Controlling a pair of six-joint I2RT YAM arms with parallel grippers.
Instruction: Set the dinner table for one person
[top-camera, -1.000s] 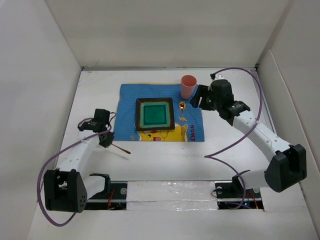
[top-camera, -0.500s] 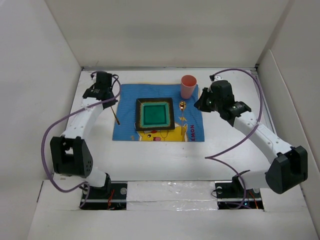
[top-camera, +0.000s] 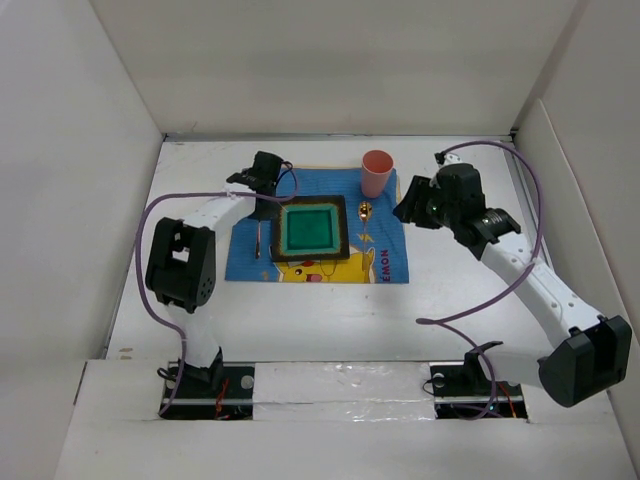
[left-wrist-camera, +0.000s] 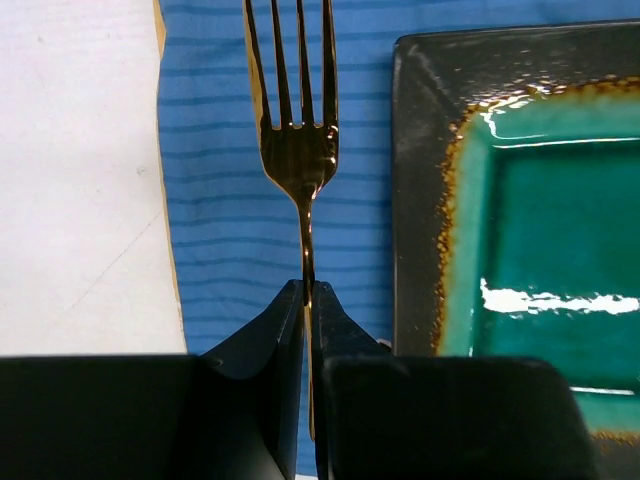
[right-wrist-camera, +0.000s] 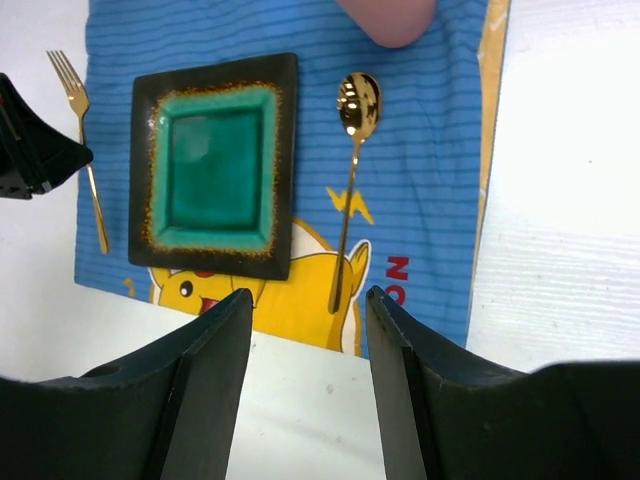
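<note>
My left gripper (left-wrist-camera: 308, 290) is shut on the handle of a gold fork (left-wrist-camera: 300, 160). The fork is low over the blue cartoon mat (left-wrist-camera: 220, 200), just left of the square green plate (left-wrist-camera: 520, 200), tines pointing away from the gripper. Whether it touches the mat I cannot tell. In the top view the fork (top-camera: 258, 240) lies along the plate (top-camera: 311, 228), below my left gripper (top-camera: 262, 205). A gold spoon (right-wrist-camera: 350, 200) lies on the mat right of the plate (right-wrist-camera: 212, 165). My right gripper (right-wrist-camera: 305, 300) is open and empty above the mat's right edge (top-camera: 403, 207).
A pink cup (top-camera: 377, 172) stands at the mat's far right corner. The mat (top-camera: 385, 255) lies on the white dinner table (top-camera: 480, 310), bounded by white walls. The left arm stretches across the table's left side. Purple cables loop beside both arms.
My left arm has swung from the table's near left to the mat, carrying the fork to the plate's left side. My right gripper has shifted slightly right.
</note>
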